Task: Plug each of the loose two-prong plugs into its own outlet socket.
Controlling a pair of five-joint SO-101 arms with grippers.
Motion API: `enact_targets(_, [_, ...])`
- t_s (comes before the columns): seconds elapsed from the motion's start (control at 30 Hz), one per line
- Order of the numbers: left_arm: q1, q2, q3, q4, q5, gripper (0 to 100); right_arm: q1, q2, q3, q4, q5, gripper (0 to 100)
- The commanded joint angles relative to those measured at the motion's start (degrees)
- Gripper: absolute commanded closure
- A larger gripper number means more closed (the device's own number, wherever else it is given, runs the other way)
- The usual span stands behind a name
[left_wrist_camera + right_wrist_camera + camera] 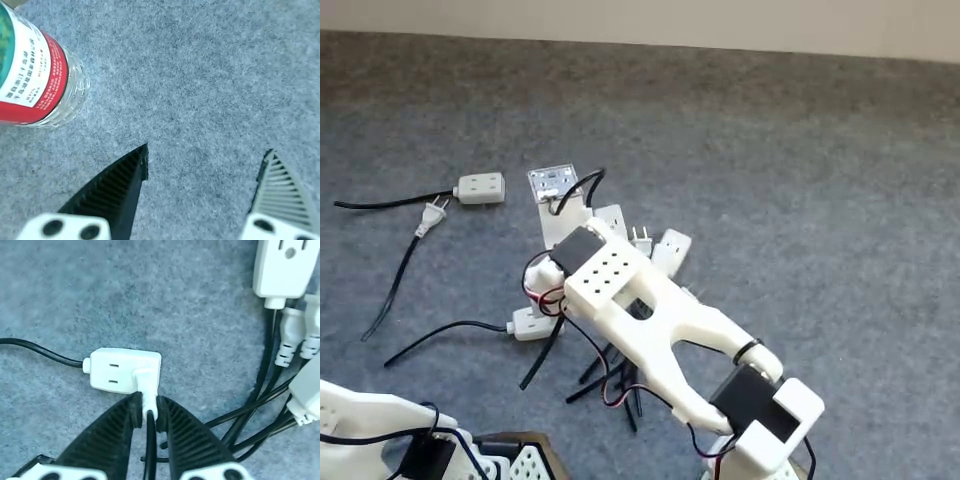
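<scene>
My right gripper (146,407) is shut on a white two-prong plug (145,386) and its black cord. The plug sits against one end of a small white outlet block (120,370); its prongs are hidden. From above, that outlet block (531,322) lies just beside the tip of the right arm (620,290). A second outlet block (480,187) lies at the far left, with a loose plug (436,213) close beside it. Two more outlet blocks (670,250) and a plug (640,238) lie beyond the arm. My left gripper (207,152) hangs open over bare carpet.
A clear bottle with a red and white label (35,75) stands close to the left gripper. The right arm's own wrist camera juts out at the back. Black cords (260,405) tangle under the right arm, beside another outlet block (287,265). Grey carpet covers everything.
</scene>
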Motion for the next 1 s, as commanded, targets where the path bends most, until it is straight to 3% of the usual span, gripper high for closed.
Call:
enact_targets(0.0, [-0.2, -0.3, -1.7, -0.8, -0.2, 65, 2.2, -0.7, 0.1, 0.8, -0.3, 99.4])
enact_targets(0.3, [-0.2, -0.3, -1.7, -0.7, -0.2, 65, 1.9, -0.7, 0.3, 0.8, -0.3, 99.4])
enact_targets(0.57, [-0.1, -0.3, -1.7, -0.6, -0.2, 65, -3.6, 3.0, 0.1, 0.3, 1.4, 99.4])
enact_targets(0.97, [-0.1, -0.3, -1.7, -0.7, -0.2, 65, 4.9, 6.1, 0.0, 1.6, 1.7, 99.4])
